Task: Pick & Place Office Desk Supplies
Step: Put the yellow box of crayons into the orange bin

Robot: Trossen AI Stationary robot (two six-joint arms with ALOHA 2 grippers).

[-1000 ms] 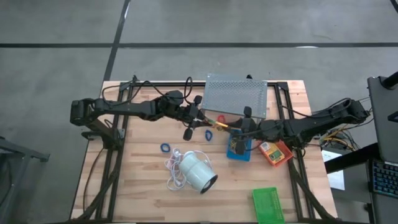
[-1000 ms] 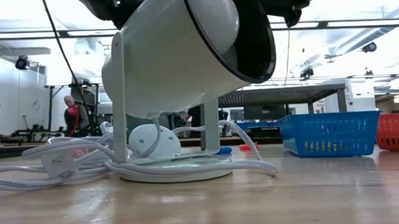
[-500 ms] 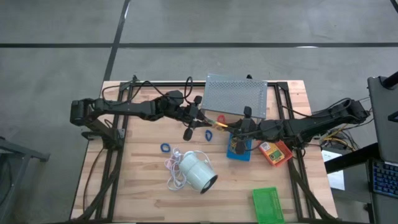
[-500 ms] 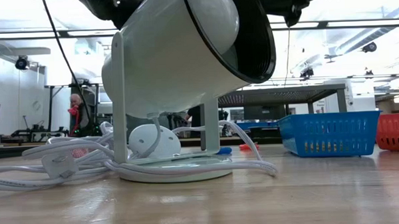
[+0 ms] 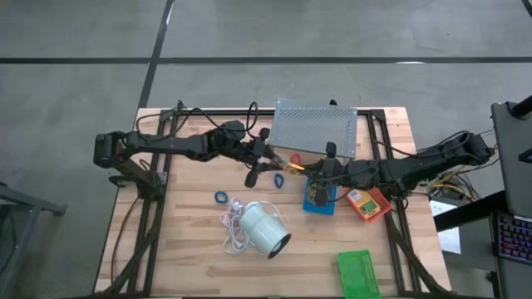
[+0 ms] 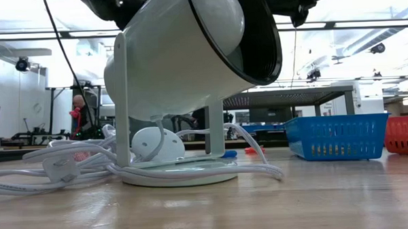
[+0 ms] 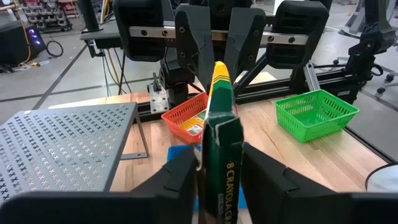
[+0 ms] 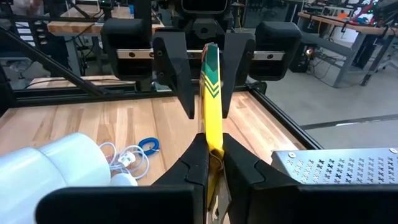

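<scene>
Between both tools (image 5: 293, 169), half-hidden crayon box (image 7: 222, 163).

crayon box (image 5: 293, 164) between pincers, stand (image 5: 314, 128) behind

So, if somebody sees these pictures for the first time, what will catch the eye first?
Probably the yellow-green crayon box held in the air between both grippers at the table's middle: the right gripper is shut on one end, while the left gripper sits around the other end. Next comes the big white lamp with its cord, nearer the front edge.
</scene>
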